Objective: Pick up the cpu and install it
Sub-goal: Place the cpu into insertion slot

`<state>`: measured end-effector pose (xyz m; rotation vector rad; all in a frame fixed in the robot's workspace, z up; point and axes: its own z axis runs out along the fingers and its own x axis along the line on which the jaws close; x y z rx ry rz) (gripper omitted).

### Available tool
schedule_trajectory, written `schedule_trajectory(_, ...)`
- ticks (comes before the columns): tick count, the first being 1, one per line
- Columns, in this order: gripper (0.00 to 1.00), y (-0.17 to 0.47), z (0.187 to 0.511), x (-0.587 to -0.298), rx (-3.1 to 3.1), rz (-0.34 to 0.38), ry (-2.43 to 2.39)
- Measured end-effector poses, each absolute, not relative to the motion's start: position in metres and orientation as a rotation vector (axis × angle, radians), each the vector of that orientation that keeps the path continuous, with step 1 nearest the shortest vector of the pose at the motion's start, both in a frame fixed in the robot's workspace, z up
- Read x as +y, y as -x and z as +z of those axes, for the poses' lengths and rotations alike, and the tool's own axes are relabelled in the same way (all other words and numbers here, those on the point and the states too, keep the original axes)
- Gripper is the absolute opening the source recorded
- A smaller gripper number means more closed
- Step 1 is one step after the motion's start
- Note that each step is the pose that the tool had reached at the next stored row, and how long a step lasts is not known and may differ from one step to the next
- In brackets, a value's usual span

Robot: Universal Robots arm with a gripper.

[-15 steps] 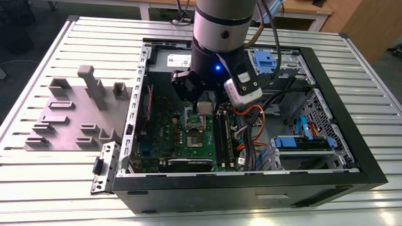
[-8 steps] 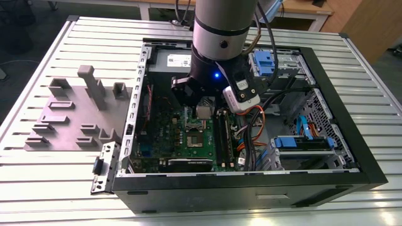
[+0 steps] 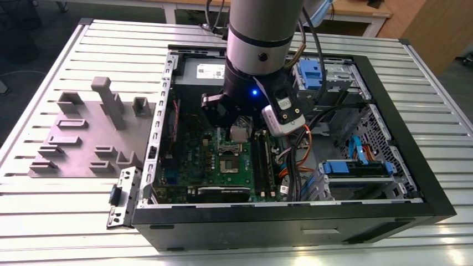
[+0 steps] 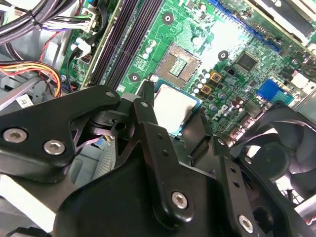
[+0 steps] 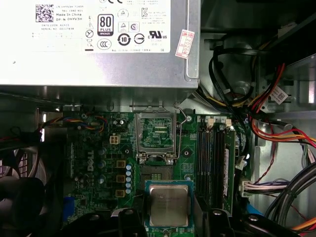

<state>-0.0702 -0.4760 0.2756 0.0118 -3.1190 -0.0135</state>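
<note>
Gripping the cpu (image 5: 169,203) by its edges, the gripper (image 5: 172,217) hangs over the motherboard (image 5: 94,163) near its middle, chip just short of the open socket (image 5: 157,174). Carry step, I'd say; seating it calls for square alignment and a soft descent.

Robotics lab, robot arm (image 3: 260,39) over open PC case (image 3: 296,224), slatted metal table (image 3: 59,221), fixture blocks (image 3: 81,138) at the exterior view's left

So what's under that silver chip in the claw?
The cpu, held by the gripper, hangs over the green motherboard near its open socket. The patch directly beneath is covered.
</note>
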Motion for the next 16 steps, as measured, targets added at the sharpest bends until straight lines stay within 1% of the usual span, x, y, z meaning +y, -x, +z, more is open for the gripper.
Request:
schedule_trajectory(10, 0.47, 0.0701, 0.2742, -0.4760, -3.119, -0.014, -0.020)
schedule_trajectory(16, 0.47, 0.0702, 0.2656, -0.4760, -3.118, -0.013, -0.059)
